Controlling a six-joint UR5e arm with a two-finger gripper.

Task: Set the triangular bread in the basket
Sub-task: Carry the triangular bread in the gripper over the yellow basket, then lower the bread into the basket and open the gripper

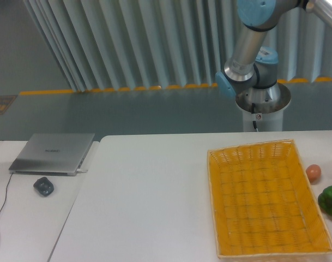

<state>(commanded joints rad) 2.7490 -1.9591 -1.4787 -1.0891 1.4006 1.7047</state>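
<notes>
The job isn't done yet: the basket [266, 199] sits empty on the white table [149, 191], and the triangular bread isn't in view (nor is the claw, so its state can't be told). The bread still has to get to the basket, probably from past the right edge beside the reddish fruit [313, 173] and green pepper [330, 200]. A laptop [52, 153] lies far left; corrugated panels back the room.

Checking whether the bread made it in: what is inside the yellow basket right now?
Nothing: the basket shows only its bare woven floor, fully exposed with nothing covering it. No bread is visible anywhere; a reddish fruit and green pepper sit outside, to its right.
</notes>
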